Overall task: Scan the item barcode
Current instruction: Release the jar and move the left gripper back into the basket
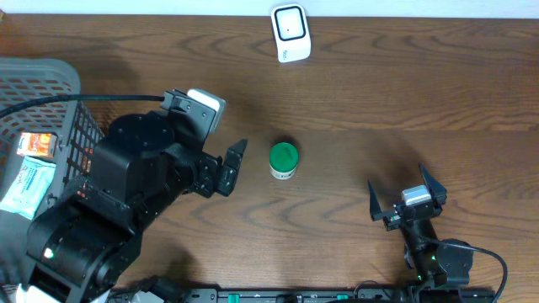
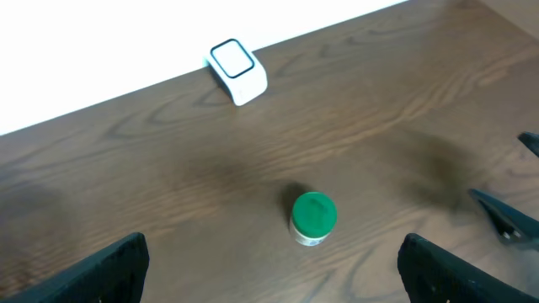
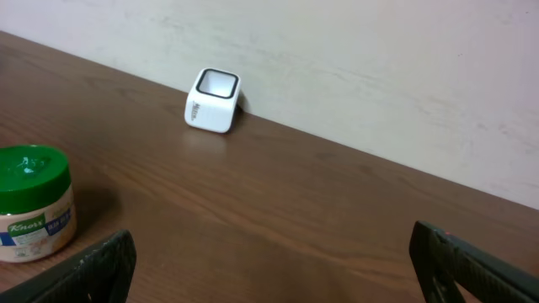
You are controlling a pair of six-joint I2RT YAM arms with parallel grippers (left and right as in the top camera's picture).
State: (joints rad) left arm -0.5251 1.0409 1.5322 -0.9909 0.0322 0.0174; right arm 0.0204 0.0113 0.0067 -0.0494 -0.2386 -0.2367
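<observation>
Since both sets of my fingers (image 2: 114,269) stand wide open with nothing in them, I read the step in hand as the pick, not the scan. Brown wood table (image 1: 379,93), grey basket (image 1: 38,84) at its left end with a few packets inside. My left gripper (image 1: 232,167) is high above the table, left of the jar (image 1: 283,160), jaws spread, empty; my right gripper (image 1: 397,183) is well apart on the other side, same state. White scanner (image 1: 290,34) sits at the far edge by the wall, window tilted up. The jar stands upright mid-table between the two grippers, nearer the left, green lid (image 2: 314,211) on top, printed label (image 3: 34,231) round the body. No barcode in any view, probably on a side facing away. So left takes it, being closest. Straddle the body below the lid, not the lid itself, which may turn. Come in level and centred so neither finger nudges it over before closing. Cover as little label as I can, since a hidden code means a regrasp. Once up, roll the wrist until the code faces the scanner window square on, then hold steady. Right is only needed if a handover has to expose the hidden side.
</observation>
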